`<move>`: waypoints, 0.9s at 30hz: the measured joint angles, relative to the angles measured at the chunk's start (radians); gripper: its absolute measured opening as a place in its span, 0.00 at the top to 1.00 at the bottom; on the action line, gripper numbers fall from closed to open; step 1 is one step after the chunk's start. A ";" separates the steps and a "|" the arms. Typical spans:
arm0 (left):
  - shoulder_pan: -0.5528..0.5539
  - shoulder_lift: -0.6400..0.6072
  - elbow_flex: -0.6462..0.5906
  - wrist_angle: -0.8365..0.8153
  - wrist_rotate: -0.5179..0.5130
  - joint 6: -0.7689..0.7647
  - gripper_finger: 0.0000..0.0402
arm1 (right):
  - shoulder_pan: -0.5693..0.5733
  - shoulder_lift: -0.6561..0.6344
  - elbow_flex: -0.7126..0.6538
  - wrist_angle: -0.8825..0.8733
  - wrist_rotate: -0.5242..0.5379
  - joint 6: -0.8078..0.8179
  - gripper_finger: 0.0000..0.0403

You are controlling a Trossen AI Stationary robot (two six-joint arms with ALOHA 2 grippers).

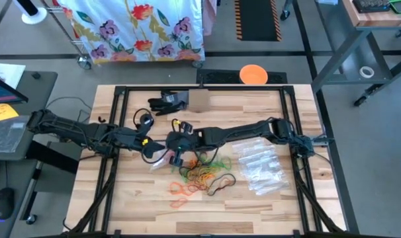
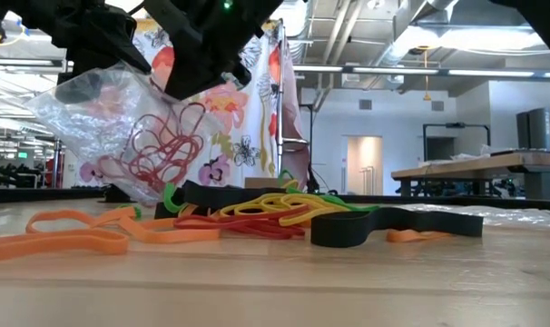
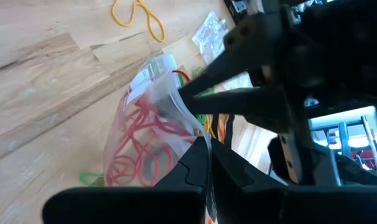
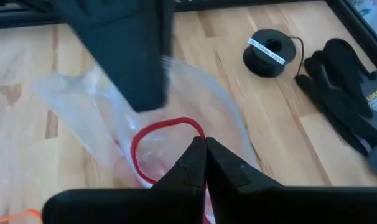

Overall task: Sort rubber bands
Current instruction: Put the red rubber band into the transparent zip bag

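We list first the landmark: a loose heap of thin rubber bands [image 1: 204, 174] in red, orange, green, yellow and black, lying on the pale wooden-plank bench [image 1: 267, 208]. In the low view the heap shows flat orange loops [image 2: 66, 241] to one side, yellow ones [image 2: 275, 207] on top and a broad black loop [image 2: 348, 227] in front.

Just beside the heap, toward the left arm, we record a clear plastic zip bag [image 2: 121, 136] lifted off the bench and holding a tangle of red rubber bands [image 2: 162, 145].

The left gripper [image 1: 149, 151] sits at the bag; its fingers [image 3: 195, 168] are clenched on the bag's edge in its wrist view.

The right gripper [image 1: 176, 153] hangs directly above the heap's bag-side edge. Its fingers [image 4: 191, 163] are pressed together over the bag, with a red loop [image 4: 157, 134] pinched between them, outside the plastic; we cannot tell whether they pinch the film.

On the heap's other side, toward the right arm, we note a pile of empty clear zip bags [image 1: 259, 165].

Beyond the heap, toward the far edge of the bench, we log a black glove [image 1: 166, 102], a small black spool of wire [image 1: 145, 119] and a brown cardboard box [image 1: 199, 100].
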 joint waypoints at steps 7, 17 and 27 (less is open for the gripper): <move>0.000 0.000 0.000 0.000 -0.001 0.012 1.00 | -0.019 -0.008 0.084 -0.122 -0.073 0.029 0.90; 0.000 0.000 0.000 0.000 0.001 0.011 1.00 | -0.006 -0.006 0.230 -0.465 -0.070 0.045 0.88; 0.000 0.000 0.000 0.001 0.004 0.001 1.00 | 0.000 0.013 0.230 -0.486 -0.095 0.039 0.98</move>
